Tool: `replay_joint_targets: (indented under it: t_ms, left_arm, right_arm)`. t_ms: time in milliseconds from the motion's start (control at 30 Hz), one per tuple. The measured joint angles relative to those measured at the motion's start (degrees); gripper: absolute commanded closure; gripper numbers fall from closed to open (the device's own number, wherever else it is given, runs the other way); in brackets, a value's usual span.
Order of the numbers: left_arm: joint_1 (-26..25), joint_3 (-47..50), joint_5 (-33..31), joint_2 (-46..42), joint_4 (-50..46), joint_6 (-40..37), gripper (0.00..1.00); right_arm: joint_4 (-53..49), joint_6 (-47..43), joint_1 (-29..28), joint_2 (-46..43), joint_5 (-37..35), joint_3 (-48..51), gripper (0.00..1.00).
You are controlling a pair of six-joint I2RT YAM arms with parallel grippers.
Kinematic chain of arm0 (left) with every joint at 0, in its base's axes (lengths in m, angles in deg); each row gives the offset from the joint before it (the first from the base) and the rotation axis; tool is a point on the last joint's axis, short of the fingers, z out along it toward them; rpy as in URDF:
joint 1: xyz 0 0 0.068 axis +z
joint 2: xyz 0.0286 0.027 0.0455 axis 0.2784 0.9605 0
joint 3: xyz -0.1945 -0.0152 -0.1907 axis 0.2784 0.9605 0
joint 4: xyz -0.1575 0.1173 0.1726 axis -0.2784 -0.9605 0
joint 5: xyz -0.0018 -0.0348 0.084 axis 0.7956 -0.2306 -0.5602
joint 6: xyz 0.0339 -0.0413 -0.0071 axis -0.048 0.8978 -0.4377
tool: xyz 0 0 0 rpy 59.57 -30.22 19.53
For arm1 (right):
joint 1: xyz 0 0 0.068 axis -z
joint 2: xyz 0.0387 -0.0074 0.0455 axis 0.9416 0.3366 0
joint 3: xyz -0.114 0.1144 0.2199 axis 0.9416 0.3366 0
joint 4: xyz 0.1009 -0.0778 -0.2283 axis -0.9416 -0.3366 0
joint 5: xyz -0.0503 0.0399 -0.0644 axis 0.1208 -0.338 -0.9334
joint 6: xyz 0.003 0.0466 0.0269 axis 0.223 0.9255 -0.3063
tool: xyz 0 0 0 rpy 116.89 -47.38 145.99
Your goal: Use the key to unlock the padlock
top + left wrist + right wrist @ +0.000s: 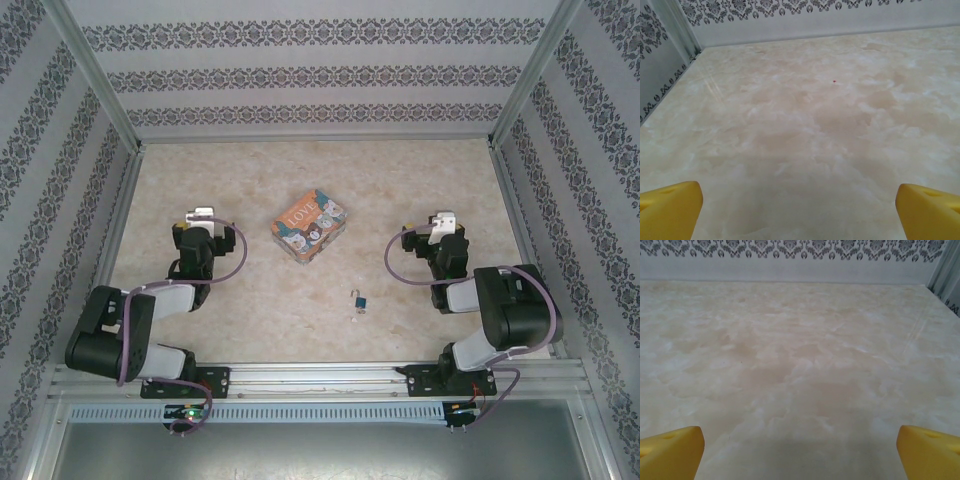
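The tiny blue padlock (361, 304) lies on the marbled table in the top view, near the front and between the two arms, its thin shackle pointing away from me. A small pale key (355, 319) rests just in front of it. My left gripper (203, 214) hovers at the left, well away from both. My right gripper (441, 221) is at the right, also apart from them. In each wrist view, the left gripper (799, 210) and the right gripper (800, 452) stand open, yellow fingertips wide apart over bare table.
A decorated rectangular "LOVE" tin (310, 225) sits mid-table between the two grippers, beyond the padlock. Patterned walls with metal frame posts (98, 75) close the table in on three sides. A metal rail (320, 380) runs along the near edge.
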Motion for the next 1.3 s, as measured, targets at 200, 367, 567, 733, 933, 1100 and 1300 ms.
replay_joint_targets:
  t_ms: [200, 367, 567, 733, 933, 1100, 1300]
  left_arm:
    - [1.22, 1.64, 1.51, 6.03, 9.4, -1.31, 0.01]
    - [2.1, 4.5, 2.01, 9.9, 16.37, -1.29, 0.01]
    - [3.56, 4.44, 3.23, 12.44, 19.87, -0.81, 0.01]
    - [6.1, 0.2, 4.76, 12.33, 16.79, 0.83, 0.01]
    - [6.36, 0.02, 5.42, 12.28, 15.69, 1.57, 0.01]
    - [6.36, 0.02, 5.68, 12.28, 15.34, 1.57, 0.01]
    - [6.36, 0.02, 5.84, 12.28, 14.82, 1.57, 0.01]
  right_arm:
    - [-1.11, 0.33, 1.7, 0.0, 1.57, -2.27, 0.01]
    - [-4.81, 0.85, 2.47, 0.0, 2.62, -5.68, 0.02]
    - [-6.71, 0.87, 2.45, 0.0, 2.91, -6.25, 0.01]
    - [-7.19, 0.87, 2.45, 0.0, 3.04, -6.25, 0.02]
    - [-7.23, 0.87, 2.45, 0.0, 3.06, -6.25, 0.02]
    - [-7.32, 0.87, 2.45, 0.0, 3.04, -6.25, 0.01]
    - [-7.34, 0.87, 2.45, 0.0, 3.06, -6.25, 0.02]
